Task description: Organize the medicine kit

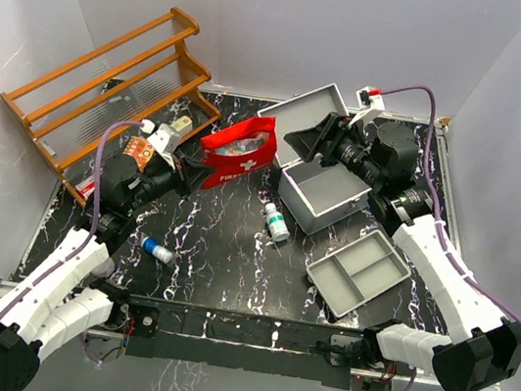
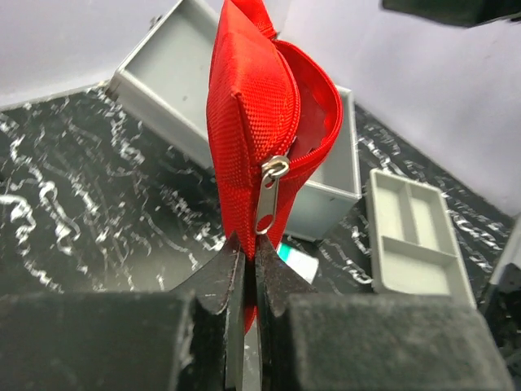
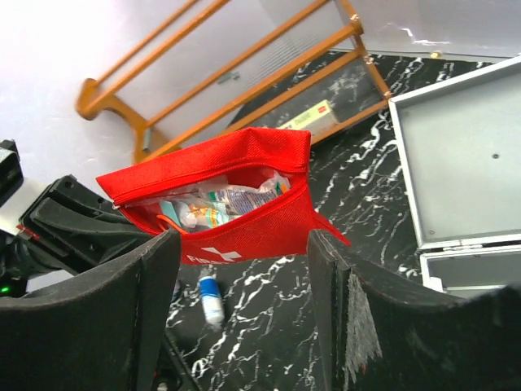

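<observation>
- the one medicine kit sits open at the back right of the desk, mouth up, its lid tipped back toward the far left.
- its long axis runs diagonally, from near left to far right.
- the left gripper is clamped on the left end of the one red first-aid pouch, holding it off the desk beside the kit, zip open.
- the right gripper stands with its fingers wide apart, holding nothing, facing the pouch.
- two small bottles lie on the desk.
- one divided grey tray lies near right of the kit.
- one wooden rack leans at the far left.
</observation>
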Robot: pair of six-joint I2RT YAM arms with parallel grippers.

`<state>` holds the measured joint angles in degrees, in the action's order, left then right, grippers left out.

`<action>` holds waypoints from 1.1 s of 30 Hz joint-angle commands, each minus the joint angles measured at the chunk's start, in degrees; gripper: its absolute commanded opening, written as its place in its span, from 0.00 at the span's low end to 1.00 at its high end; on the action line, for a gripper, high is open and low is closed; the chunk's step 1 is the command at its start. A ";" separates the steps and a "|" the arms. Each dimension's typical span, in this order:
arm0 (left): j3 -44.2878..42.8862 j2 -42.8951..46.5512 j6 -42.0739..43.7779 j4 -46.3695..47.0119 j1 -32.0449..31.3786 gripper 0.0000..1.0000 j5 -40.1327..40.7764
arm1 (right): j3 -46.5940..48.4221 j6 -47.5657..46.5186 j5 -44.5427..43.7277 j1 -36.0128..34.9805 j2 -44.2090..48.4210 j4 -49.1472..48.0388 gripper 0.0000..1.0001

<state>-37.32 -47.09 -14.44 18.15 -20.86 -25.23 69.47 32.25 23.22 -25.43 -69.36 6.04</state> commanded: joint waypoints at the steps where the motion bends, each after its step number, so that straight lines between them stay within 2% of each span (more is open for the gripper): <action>1: 1.42 0.06 4.41 -2.50 -0.20 0.00 5.38 | -0.82 -6.65 -8.87 -4.21 -0.80 -0.05 0.59; 5: 3.26 -0.02 7.47 -3.03 -0.16 0.00 7.20 | 0.13 -9.32 -16.00 -15.71 -4.42 -1.05 0.54; 8: 3.49 -0.46 9.28 -3.65 -0.19 0.00 7.54 | 1.42 -9.15 -18.20 -21.50 -8.63 -3.48 0.49; 13: 2.72 -1.31 11.19 -5.31 -0.24 0.00 7.23 | 3.21 -5.66 -21.58 -28.49 -14.47 -9.13 0.35; 18: 2.63 -1.02 11.71 -5.19 -0.30 0.00 7.23 | 3.08 -1.70 -29.23 -30.99 -16.91 -13.37 0.21; 21: 2.69 -0.86 11.87 -5.14 -0.24 0.00 6.75 | 2.03 -0.59 -31.23 -31.26 -16.90 -16.13 0.21; 26: 2.44 -0.81 12.01 -4.83 -0.21 0.00 5.81 | 2.90 -0.26 -32.14 -31.39 -17.67 -17.50 0.27; 33: 2.35 -0.56 12.04 -4.44 -0.23 0.00 4.81 | 4.71 1.06 -33.55 -31.52 -19.79 -18.26 0.31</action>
<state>-33.65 -48.77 -3.11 11.51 -20.86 -18.74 70.39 32.10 -7.84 -56.69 -88.33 -7.55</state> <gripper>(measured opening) 0.022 0.301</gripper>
